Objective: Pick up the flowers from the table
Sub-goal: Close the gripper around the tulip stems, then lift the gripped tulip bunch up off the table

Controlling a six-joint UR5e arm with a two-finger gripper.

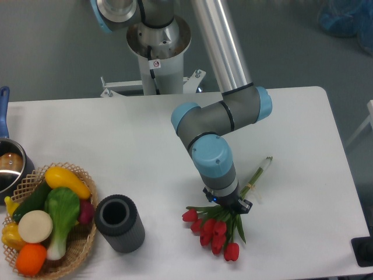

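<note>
Table (pixel 116 134): smooth matt white top. Arm (pixel 218 41): glossy bare metal tube, grey and blue plastic joints. Basket (pixel 81 245): woven wicker. Cylinder (pixel 119 224): dark, ribbed, matt. Pot (pixel 9 169): shiny metal.

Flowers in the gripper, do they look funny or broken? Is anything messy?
Nothing looks broken or spilled. The flowers are held by the stems instead of standing in the dark cup beside them, but they look whole. The gripper is closed on them. The basket is tidy.
</note>
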